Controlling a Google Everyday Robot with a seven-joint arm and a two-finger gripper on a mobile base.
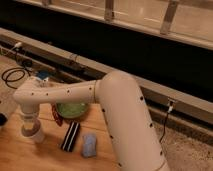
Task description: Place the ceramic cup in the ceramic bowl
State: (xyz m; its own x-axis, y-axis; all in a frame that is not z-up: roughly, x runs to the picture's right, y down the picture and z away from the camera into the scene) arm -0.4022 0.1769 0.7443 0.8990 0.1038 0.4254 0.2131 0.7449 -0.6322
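Observation:
The white ceramic cup (35, 135) stands on the wooden table at the front left. My gripper (31, 126) points down at a tilt and sits right at the cup's rim, its tip hidden by the wrist and the cup. The ceramic bowl (71, 109), green inside, lies on the table to the right of the cup and a little farther back, partly covered by my forearm.
A black striped object (70, 136) and a blue sponge (89, 145) lie in front of the bowl. A red item (56, 114) is at the bowl's left edge. A coiled black cable (12, 75) and a blue thing (42, 76) lie at the back left.

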